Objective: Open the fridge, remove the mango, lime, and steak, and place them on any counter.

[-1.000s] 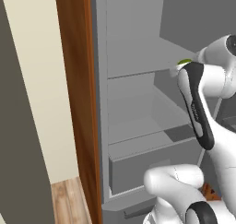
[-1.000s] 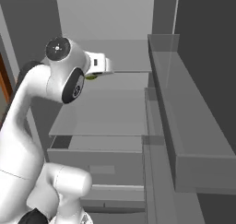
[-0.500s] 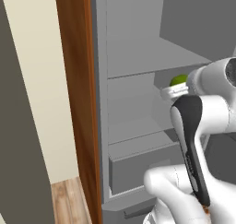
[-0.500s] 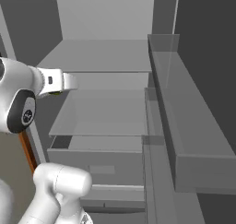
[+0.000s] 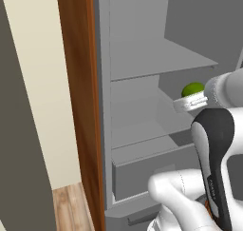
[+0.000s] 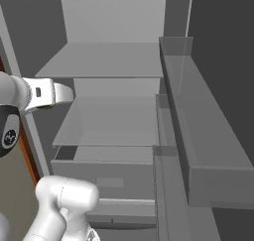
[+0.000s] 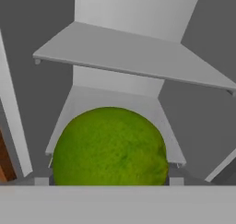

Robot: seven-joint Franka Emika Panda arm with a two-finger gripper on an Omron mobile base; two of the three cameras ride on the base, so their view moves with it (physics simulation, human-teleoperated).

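Lime point(image 7: 109, 147) sits between the gripper's point(image 7: 109, 181) widely spread fingers, apparently gripped; smooth, round, firm and light, likely to roll, best clamped across its widest middle.

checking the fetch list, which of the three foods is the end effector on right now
The lime: a round, bright green ball between the end effector tips, neither elongated yellow-green fruit nor red meat.
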